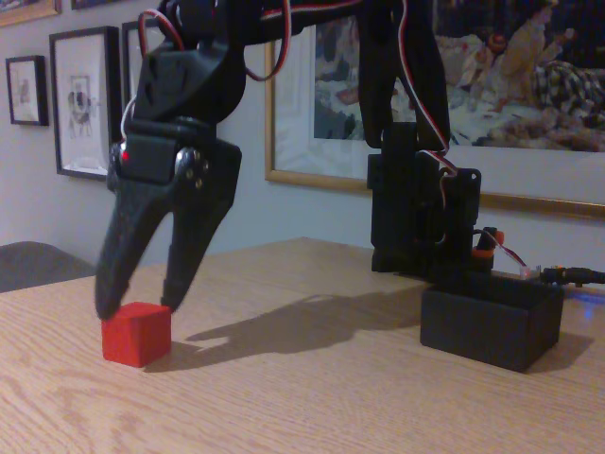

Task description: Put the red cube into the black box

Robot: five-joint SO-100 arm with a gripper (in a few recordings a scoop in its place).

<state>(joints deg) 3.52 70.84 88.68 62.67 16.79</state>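
Gripper [139, 307]: fingers spread apart, tips right down at the top of the red cube [137, 333], straddling it; actual contact is hard to judge from this low angle.
Red cube: sits on the table [312, 397], towards its left edge.
Black box [492, 324]: well apart, over by the right edge, just before the arm's base.

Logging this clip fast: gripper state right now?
Gripper: open, black fingers spread just above the small matte red cube on the wooden table, holding nothing.
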